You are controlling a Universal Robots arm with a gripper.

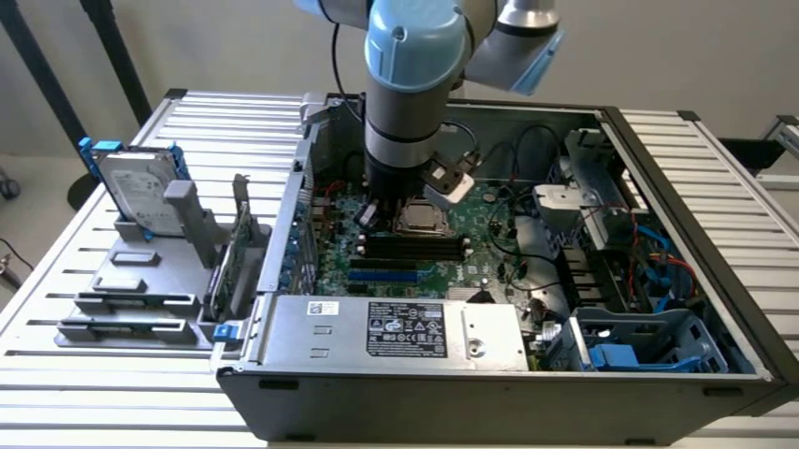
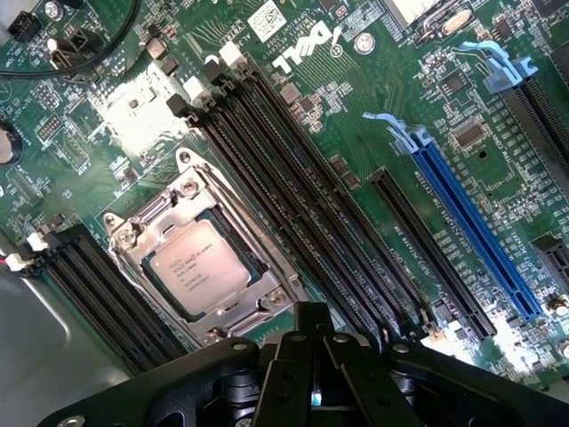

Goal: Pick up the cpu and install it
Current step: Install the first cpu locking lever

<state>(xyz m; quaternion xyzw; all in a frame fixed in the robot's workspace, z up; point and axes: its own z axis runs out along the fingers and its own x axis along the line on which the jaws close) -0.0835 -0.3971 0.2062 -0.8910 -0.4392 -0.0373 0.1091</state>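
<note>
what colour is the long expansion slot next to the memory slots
Blue, clearest in the wrist view.

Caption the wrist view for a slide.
Shut gripper above the motherboard, with the cpu seated in its metal socket frame beside black memory slots.

The arm (image 1: pixel 413 94) reaches into the open computer case (image 1: pixel 500 374) over the cpu (image 1: pixel 422 220).

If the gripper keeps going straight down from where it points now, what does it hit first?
Probably the motherboard: the shut gripper hangs over the black memory slots beside the socket, where the cpu already sits. Depth is unclear, so it might catch the socket frame edge instead.
</note>
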